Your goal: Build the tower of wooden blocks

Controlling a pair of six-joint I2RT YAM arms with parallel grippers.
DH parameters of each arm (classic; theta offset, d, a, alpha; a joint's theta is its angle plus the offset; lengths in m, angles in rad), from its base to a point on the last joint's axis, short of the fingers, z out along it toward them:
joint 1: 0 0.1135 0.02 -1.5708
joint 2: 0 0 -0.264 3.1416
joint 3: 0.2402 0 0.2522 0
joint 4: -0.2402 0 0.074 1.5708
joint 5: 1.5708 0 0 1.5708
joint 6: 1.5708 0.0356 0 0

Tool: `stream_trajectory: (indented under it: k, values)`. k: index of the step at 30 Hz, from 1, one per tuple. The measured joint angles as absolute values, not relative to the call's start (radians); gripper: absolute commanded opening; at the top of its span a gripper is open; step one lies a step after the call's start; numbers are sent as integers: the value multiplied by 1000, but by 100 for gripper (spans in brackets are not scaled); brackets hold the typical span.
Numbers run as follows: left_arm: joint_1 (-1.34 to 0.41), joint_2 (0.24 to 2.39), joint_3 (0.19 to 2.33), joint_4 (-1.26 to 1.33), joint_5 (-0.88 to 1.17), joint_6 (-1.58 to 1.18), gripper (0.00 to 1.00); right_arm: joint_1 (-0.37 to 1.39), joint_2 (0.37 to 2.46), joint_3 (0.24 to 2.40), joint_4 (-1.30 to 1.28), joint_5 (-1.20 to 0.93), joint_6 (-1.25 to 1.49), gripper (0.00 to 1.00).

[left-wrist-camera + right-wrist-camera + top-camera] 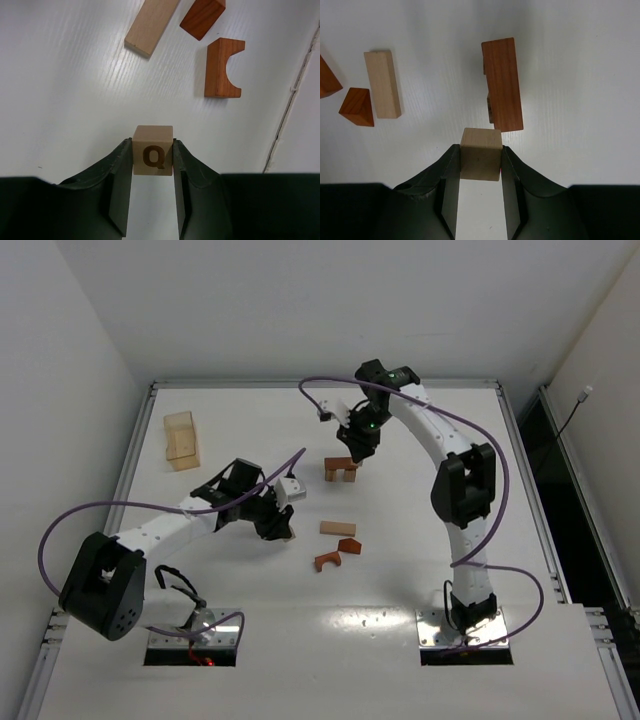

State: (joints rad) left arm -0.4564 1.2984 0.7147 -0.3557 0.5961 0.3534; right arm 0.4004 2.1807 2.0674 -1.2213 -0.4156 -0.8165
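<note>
The wood block tower (340,469) is a low start: a reddish-brown bar (502,82) lying across short supports at mid-table. My right gripper (355,457) hangs just above its right end, shut on a plain pale cube (480,152). In the right wrist view that gripper (480,150) holds the cube just short of the bar's near end. My left gripper (283,528) sits lower left of the tower, shut on a pale cube marked Q (153,150). Beside it lie a pale bar (151,25), a reddish wedge (202,17) and a reddish arch (222,68).
A larger pale wooden box (181,440) stands at the far left of the table. The loose pale bar (337,528), wedge (348,545) and arch (326,561) lie between the two arms. The table's right edge (292,100) shows in the left wrist view.
</note>
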Motion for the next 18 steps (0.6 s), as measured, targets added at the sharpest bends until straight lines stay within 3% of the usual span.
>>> stream_trajectory:
  k: [18]
  values:
    - [-456, 1306, 715, -348, 612, 331, 0, 410, 2258, 2144, -1243, -393, -869, 4]
